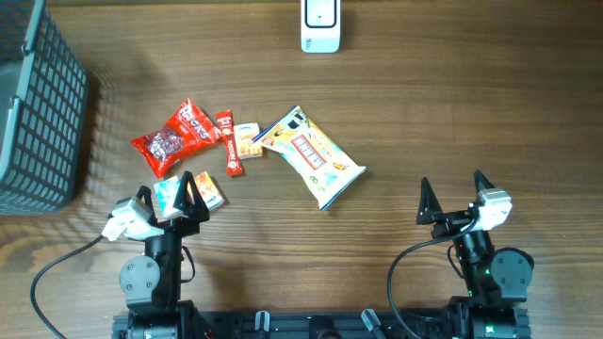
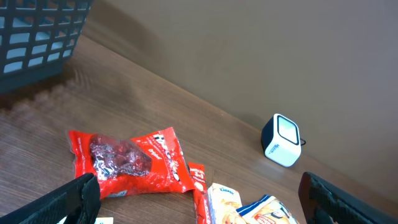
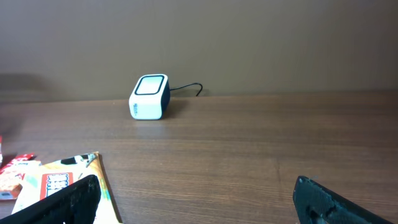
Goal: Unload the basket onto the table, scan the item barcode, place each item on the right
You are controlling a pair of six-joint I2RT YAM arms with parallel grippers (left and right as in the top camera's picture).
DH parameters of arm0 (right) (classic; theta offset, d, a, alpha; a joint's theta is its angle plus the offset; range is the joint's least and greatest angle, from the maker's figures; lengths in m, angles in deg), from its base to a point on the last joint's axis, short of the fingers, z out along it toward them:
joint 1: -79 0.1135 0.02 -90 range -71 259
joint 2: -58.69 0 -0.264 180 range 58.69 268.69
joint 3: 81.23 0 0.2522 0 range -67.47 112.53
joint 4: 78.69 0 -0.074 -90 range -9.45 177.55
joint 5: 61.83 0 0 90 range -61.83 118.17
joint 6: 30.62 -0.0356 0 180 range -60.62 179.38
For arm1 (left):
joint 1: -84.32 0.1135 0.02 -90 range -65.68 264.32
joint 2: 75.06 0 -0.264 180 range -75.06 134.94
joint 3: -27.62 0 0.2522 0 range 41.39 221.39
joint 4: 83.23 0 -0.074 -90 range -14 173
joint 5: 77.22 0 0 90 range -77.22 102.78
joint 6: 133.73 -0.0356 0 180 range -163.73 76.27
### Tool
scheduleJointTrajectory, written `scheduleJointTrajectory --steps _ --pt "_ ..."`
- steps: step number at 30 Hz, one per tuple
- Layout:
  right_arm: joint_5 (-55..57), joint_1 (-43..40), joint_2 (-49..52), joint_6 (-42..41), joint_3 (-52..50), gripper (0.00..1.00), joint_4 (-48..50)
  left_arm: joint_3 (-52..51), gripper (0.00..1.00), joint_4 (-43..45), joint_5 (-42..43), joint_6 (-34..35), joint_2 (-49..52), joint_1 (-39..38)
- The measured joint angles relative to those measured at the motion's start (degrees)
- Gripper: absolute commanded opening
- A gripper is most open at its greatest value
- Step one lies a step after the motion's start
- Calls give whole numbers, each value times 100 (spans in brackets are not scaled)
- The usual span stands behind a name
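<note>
Two grippers are waiting at the near edge of the table (image 1: pixel 424 104), and you are seeing both with their jaws spread wide, released and clamping nothing. The right gripper (image 1: pixel 452 181) is hovering over bare wood, well apart from every item. The left gripper (image 1: pixel 168 191) is hanging over two small packs. From above, a teal packet (image 1: pixel 166 198) is showing between its fingers, and an orange box (image 1: pixel 210 191) is lying just beside its right finger. Neither finger is touching them, and the left wrist view is cutting both packs off below its lower edge. Beyond them the other items are lying in a loose row: a red bag (image 1: pixel 177 138), a red stick packet (image 1: pixel 229 143), a small orange packet (image 1: pixel 248 141) and a large yellow-and-white snack bag (image 1: pixel 313 156). You are not making out a barcode on any of them, as the print is too small. The scanner (image 1: pixel 319 25) is sitting at the far edge, well apart from the items. The overhead frame is clipping its top, and its cable (image 3: pixel 189 88) is trailing behind it. A grey basket (image 1: pixel 38 104) is standing at the far left, partly running out of frame.
</note>
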Motion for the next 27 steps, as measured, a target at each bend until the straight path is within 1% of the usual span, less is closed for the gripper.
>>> scheduleJointTrajectory --steps 1,3,5,9,14,27 --pt "0 0 0 -2 0 100 0 0 100 0 0 0 0 0" --pt "0 -79 50 273 0 100 304 0 100 -24 26 -531 22 -103" --pt "0 -129 55 428 0 100 337 0 100 -24 46 -914 48 -190" --pt "0 -129 57 575 0 100 339 0 100 -24 44 -1263 59 -199" --pt "0 -127 57 649 0 100 339 0 100 -24 46 -1412 59 -199" --pt "0 -127 57 673 0 100 341 0 100 -24 46 -1462 59 -199"
